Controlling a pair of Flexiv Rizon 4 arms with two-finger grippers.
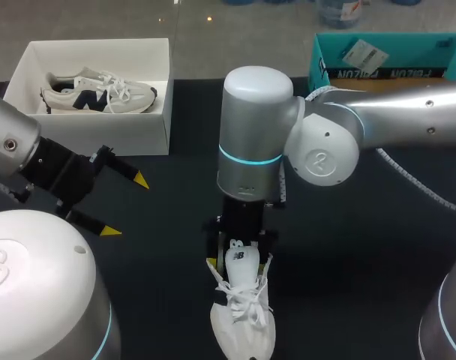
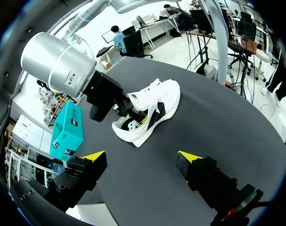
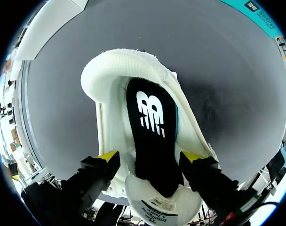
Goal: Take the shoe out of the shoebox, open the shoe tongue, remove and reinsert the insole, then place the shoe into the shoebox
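Step in hand, by judgement: insole work. White sneaker (image 1: pixel 243 311) is out of its box and stands on the dark worktop (image 1: pixel 175 225), toe toward the robot, heel under the right arm's wrist. Tongue (image 3: pixel 157 200) stands upright, leaving the mouth of the shoe open. Black insole (image 3: pixel 150 136) with a white logo lies along the inside of the shoe. Whether it awaits removal or is already back in cannot be told.

Right end effector (image 3: pixel 150 156): fingers spread wide, yellow tips over the two side walls of the shoe's opening, the insole between and below them. No grip on anything can be made out.

Next move, if the insole is not yet out: close the fingers onto its heel edge and lift it clear without dragging the shoe. If it is already reseated: take the shoe by its collar and carry it to the box.

Right arm (image 1: pixel 393 112): enters from the right and reaches to mid-worktop, with the last link pointing straight down over the shoe.

Left arm (image 1: pixel 10 142): low at the left, angled inward. Left end effector (image 1: pixel 126 205): open and empty, aimed at the sneaker from well apart.

White shoebox (image 1: pixel 149 120): far left, open, holding a second sneaker (image 1: pixel 100 91) on its side. It is the likely destination.

Teal shoebox (image 1: pixel 378 73): far right.
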